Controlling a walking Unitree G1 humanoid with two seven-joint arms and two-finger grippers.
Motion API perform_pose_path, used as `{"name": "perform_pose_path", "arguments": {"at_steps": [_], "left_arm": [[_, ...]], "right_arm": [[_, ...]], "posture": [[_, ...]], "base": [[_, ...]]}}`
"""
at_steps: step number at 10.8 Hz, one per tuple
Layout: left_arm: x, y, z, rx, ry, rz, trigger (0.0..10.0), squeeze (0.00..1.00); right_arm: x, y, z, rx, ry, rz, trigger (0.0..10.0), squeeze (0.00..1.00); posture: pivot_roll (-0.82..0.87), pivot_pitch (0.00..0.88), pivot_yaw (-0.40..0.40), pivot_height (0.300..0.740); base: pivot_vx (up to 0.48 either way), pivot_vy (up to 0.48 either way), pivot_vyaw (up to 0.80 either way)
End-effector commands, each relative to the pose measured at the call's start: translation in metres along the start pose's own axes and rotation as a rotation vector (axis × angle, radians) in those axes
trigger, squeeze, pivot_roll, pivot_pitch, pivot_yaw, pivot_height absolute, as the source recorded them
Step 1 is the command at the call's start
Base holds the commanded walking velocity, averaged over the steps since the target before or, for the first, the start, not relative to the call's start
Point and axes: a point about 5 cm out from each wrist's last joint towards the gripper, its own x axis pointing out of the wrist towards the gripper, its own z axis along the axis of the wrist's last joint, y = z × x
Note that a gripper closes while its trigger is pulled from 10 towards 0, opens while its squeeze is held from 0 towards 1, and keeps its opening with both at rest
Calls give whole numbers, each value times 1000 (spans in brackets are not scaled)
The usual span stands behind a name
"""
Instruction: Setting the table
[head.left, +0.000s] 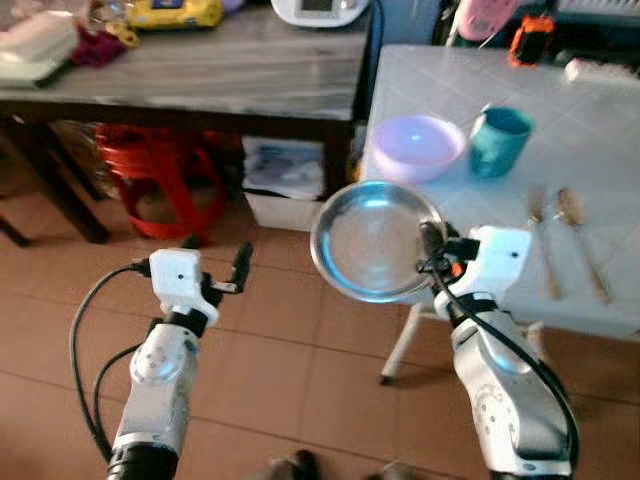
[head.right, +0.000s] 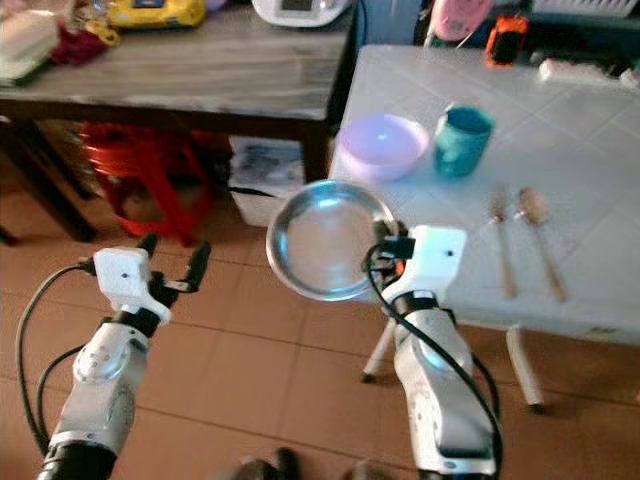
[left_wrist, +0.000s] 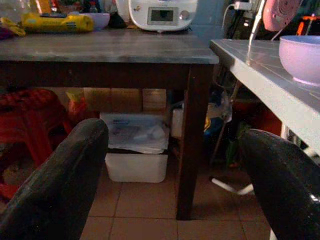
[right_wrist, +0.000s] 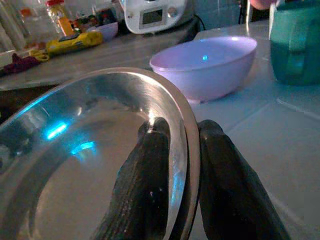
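My right gripper (head.left: 430, 243) is shut on the rim of a round steel plate (head.left: 372, 240), held tilted in the air just off the near left corner of the white tiled table (head.left: 600, 130). Its two black fingers (right_wrist: 150, 170) pinch the plate's edge (right_wrist: 182, 150). On the table stand a lilac bowl (head.left: 418, 147) and a teal mug (head.left: 500, 140). A fork (head.left: 540, 240) and a spoon (head.left: 580, 235) lie side by side further right. My left gripper (head.left: 215, 268) hangs open over the floor, holding nothing.
A dark wooden table (head.left: 200, 70) with clutter and a white appliance (head.left: 320, 10) stands to the left. Beneath it are a red stool (head.left: 160, 170) and a white box (head.left: 285, 180). Terracotta floor tiles (head.left: 290, 370) lie below my arms.
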Motion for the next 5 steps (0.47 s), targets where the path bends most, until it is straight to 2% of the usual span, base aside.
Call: {"name": "perform_pose_path", "arguments": {"at_steps": [1,5], "left_arm": [[-2,5,1,21,2,12,10000,0],[-1,1,3,18,-2,1,10000,0]], "right_arm": [[0,2,2,7,-15,0,10000,0],[0,4,1,12,-24,-4,10000,0]], "posture": [[-92,148,84,740],[-88,148,95,740]], "base": [[0,412,0],[0,413,0]]}}
